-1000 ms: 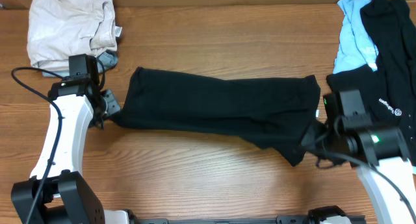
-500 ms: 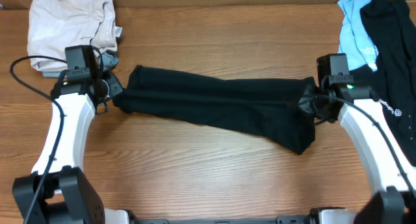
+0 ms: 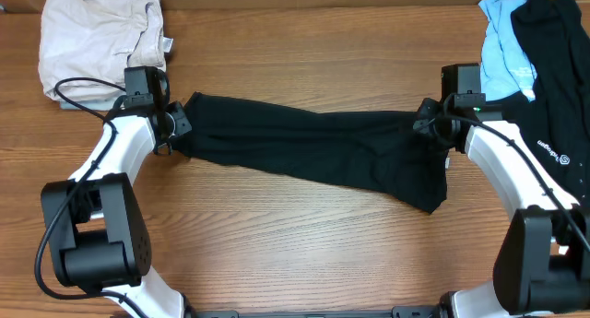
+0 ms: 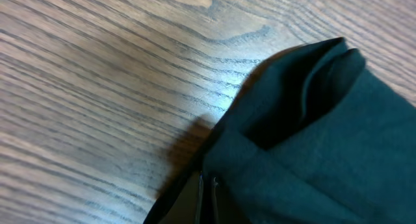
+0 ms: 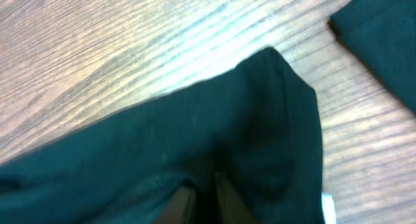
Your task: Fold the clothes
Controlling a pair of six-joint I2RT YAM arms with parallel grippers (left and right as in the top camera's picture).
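Black garment [image 3: 313, 147] (long strip) on table [image 3: 304, 244]

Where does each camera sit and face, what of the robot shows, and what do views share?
Overhead: above the table, looking straight down; both arms show, at the ends of the black garment.
Left wrist: on the left arm, facing down at the garment's folded end; left gripper tips at bottom.
Right wrist: on the right arm, facing the other end; right gripper tips at bottom.
Shared: the black garment.
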